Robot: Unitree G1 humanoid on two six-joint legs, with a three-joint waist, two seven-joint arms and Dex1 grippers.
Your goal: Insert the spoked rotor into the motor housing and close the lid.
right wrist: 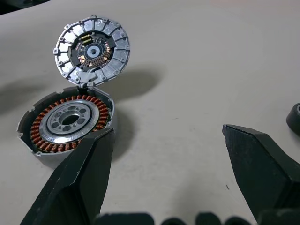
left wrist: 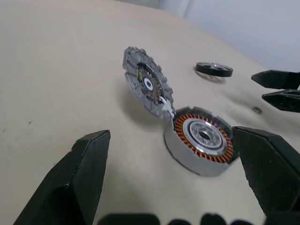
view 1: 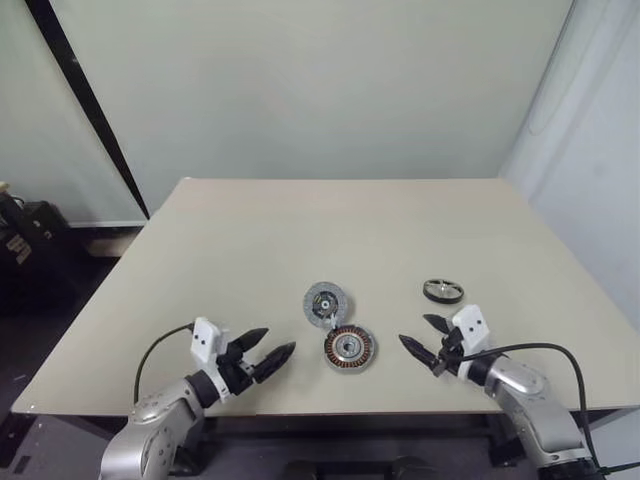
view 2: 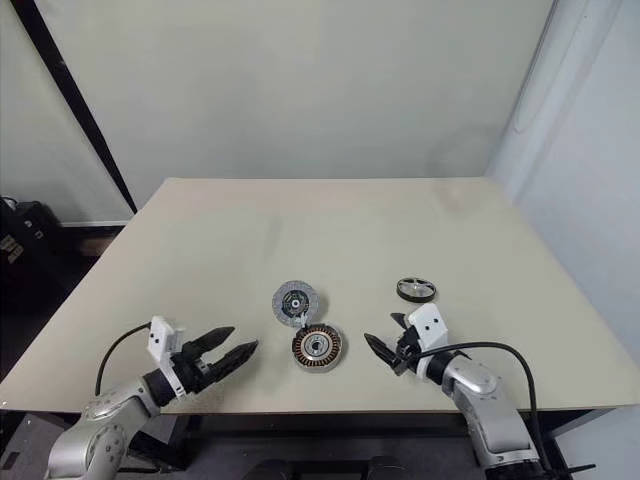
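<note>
The motor housing (view 1: 349,347) sits near the table's front edge, a silver shell with copper windings around a silver hub. Its lid (view 1: 327,304), a grey disc with a dark centre, stands swung open on a hinge just behind it. Lying flat to the right and further back is the dark spoked rotor (view 1: 443,291). My left gripper (view 1: 266,354) is open, left of the housing and pointing at it. On the housing's right my right gripper (view 1: 424,338) is open and empty, in front of the rotor. The housing (left wrist: 201,143) and lid (right wrist: 92,49) show in both wrist views.
The beige table (view 1: 300,230) stretches back to a pale wall. A black bar (view 1: 85,100) leans at the left, with dark equipment (view 1: 25,235) on the floor beside the table. A small washer-like bit (left wrist: 257,110) lies near my right fingertips.
</note>
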